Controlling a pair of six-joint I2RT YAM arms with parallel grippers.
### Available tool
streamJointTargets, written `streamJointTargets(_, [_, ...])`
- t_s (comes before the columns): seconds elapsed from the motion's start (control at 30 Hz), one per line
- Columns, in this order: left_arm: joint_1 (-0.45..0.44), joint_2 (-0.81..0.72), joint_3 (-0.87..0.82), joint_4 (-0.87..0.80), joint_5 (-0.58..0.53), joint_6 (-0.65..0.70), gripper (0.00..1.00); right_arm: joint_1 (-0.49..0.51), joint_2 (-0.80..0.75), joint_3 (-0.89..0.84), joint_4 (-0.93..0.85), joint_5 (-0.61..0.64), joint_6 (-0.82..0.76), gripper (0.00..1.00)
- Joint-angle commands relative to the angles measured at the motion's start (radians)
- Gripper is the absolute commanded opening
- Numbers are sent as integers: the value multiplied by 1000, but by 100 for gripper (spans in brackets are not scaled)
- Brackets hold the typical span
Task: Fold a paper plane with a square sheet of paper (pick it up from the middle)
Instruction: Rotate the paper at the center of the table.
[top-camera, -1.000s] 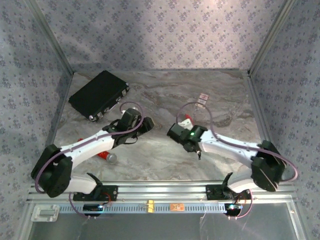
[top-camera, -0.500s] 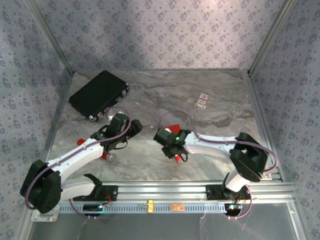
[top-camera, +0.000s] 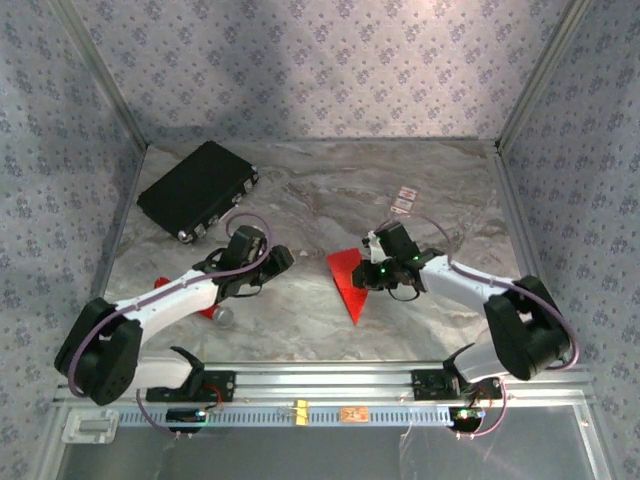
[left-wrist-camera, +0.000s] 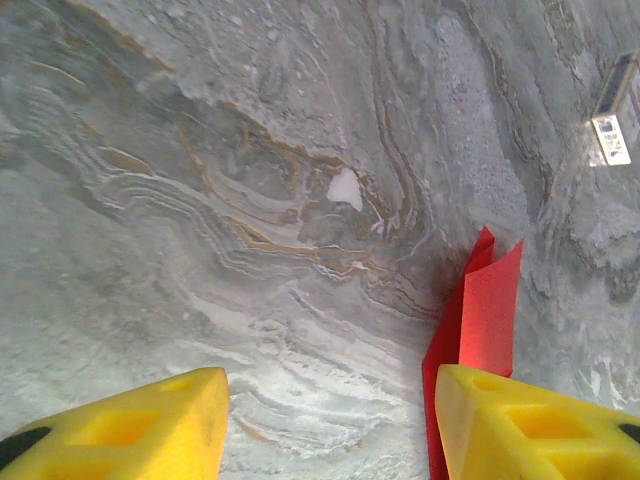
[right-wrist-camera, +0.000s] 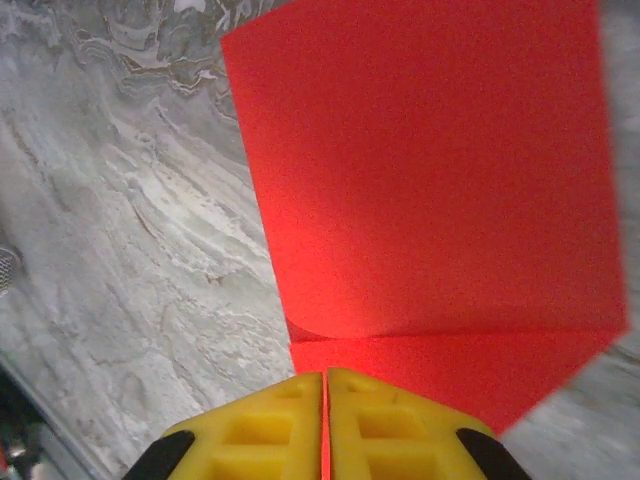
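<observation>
The square sheet of paper (top-camera: 347, 279) is bright red and creased into a pointed wedge, its tip toward the near edge. It lies mid-table. My right gripper (top-camera: 374, 271) is shut on its right edge. In the right wrist view the yellow fingers (right-wrist-camera: 400, 425) meet with a sliver of red between them, and the paper (right-wrist-camera: 420, 180) spreads out ahead with a fold line across it. My left gripper (top-camera: 281, 259) stands open left of the sheet. In the left wrist view bare table shows between its fingers (left-wrist-camera: 130, 430), and the paper (left-wrist-camera: 490, 310) rises beside the right finger.
A black case (top-camera: 197, 190) lies at the back left. A small red cylinder with a grey end (top-camera: 215, 313) sits under the left arm. Two small cards (top-camera: 404, 201) lie at the back right. Metal frame posts and patterned walls enclose the marble table (top-camera: 300, 200).
My right gripper has turned and moved left with the paper, which now shows as a wide pointed wedge. The left gripper has shifted slightly right and narrowed a little.
</observation>
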Motion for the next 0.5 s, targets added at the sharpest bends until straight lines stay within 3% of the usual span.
streamJointTargets(0.0, [-13, 32, 20, 77, 65, 10, 54, -2, 66, -6, 86, -115, 63, 10])
streamJointTargets(0.3, [-46, 99, 50, 115, 96, 12, 41, 22, 183, -29, 146, -39, 232, 8])
streamJointTargets(0.4, [-50, 123, 59, 139, 111, 5, 37, 45, 187, -67, 187, 34, 379, 8])
streamJointTargets(0.47, [-53, 142, 70, 154, 122, -3, 34, 60, 173, -139, 291, 72, 563, 8])
